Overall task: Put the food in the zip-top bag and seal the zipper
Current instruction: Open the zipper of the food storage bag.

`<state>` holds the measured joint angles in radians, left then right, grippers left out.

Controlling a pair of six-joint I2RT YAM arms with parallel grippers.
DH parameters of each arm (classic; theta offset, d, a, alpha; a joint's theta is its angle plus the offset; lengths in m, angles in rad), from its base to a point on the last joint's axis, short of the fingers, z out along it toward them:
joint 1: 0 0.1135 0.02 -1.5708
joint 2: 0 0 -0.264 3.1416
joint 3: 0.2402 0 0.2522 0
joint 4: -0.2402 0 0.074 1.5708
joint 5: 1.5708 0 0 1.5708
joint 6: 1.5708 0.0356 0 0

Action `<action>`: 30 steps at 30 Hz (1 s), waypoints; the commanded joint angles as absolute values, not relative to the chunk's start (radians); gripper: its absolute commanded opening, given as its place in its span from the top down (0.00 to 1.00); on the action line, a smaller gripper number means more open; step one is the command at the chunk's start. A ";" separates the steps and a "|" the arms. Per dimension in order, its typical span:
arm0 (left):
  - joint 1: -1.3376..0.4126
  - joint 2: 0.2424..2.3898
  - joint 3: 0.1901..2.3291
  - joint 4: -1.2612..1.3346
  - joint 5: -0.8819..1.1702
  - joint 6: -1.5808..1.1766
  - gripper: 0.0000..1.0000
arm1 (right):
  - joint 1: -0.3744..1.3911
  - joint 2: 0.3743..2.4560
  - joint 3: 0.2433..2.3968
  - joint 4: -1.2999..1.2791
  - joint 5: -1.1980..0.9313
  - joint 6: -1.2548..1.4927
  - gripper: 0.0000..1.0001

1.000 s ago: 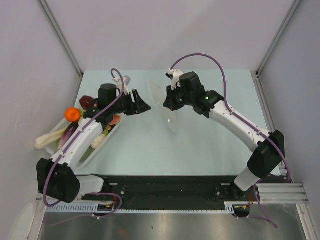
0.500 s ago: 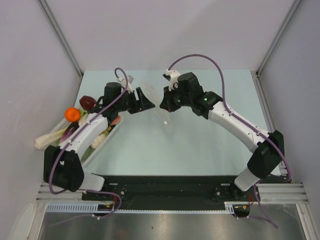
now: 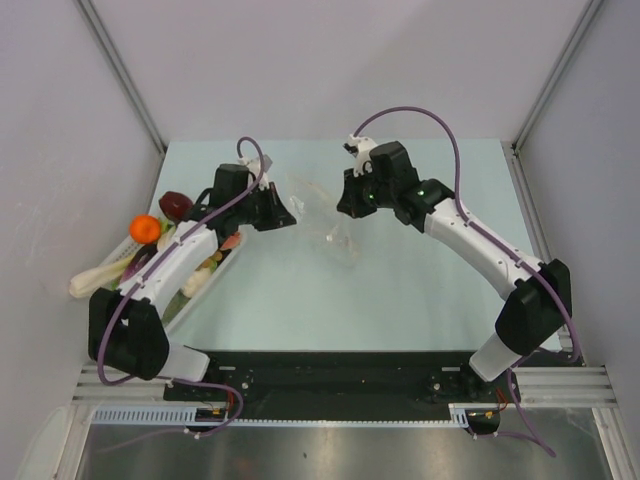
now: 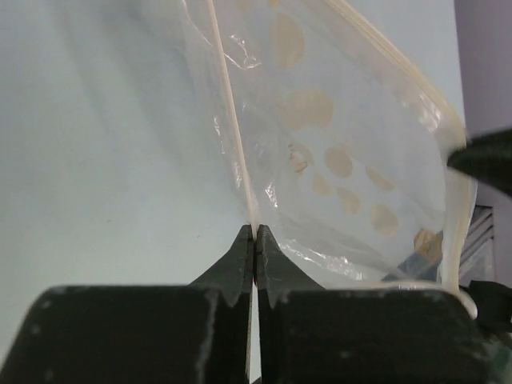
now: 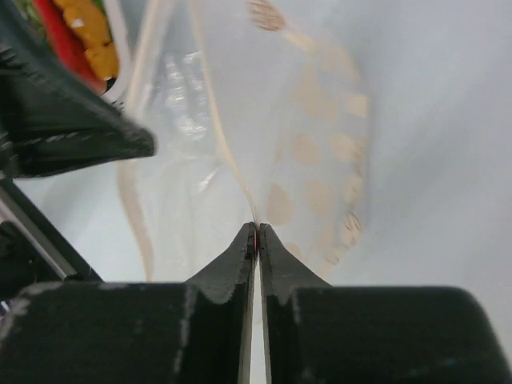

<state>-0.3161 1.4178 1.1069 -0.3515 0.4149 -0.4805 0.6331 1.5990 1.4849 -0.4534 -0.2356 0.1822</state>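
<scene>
Zip-top bag (image 3: 330, 225) spread between arms | left jaws: clamped on zipper (image 4: 230, 112) | right jaws: clamped on zipper

The setting is a robotics laboratory test cell. The pale green worktop (image 3: 300, 290) is enclosed on three sides by plain grey panel walls (image 3: 50, 150) joined at bare metal corner posts (image 3: 122, 75). Two robot arms, the left arm (image 3: 175, 265) and the right arm (image 3: 480, 250), are fixed to a black base plate (image 3: 340, 372), with an aluminium rail (image 3: 560, 382) along the near edge. Exposed purple cables (image 3: 410, 110) loop along each arm, and the produce at the left edge of the worktop is plastic toy food (image 3: 146, 228).
</scene>
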 commanded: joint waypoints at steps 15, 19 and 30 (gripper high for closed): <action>-0.474 1.394 1.325 -0.555 0.313 -0.330 1.00 | 0.736 1.543 1.534 -0.462 -0.200 0.031 0.62; -0.476 1.381 1.318 -0.558 0.321 -0.330 1.00 | 0.759 1.555 1.546 -0.466 -0.147 0.003 0.68; -0.476 1.371 1.312 -0.532 0.354 -0.365 1.00 | 0.790 1.589 1.536 -0.463 -0.118 0.032 0.43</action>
<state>-0.4694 1.3930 1.2850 -0.5629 0.3187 -0.3504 0.7612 1.5829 1.5040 -0.4847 -0.1642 0.0254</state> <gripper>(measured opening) 0.007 0.568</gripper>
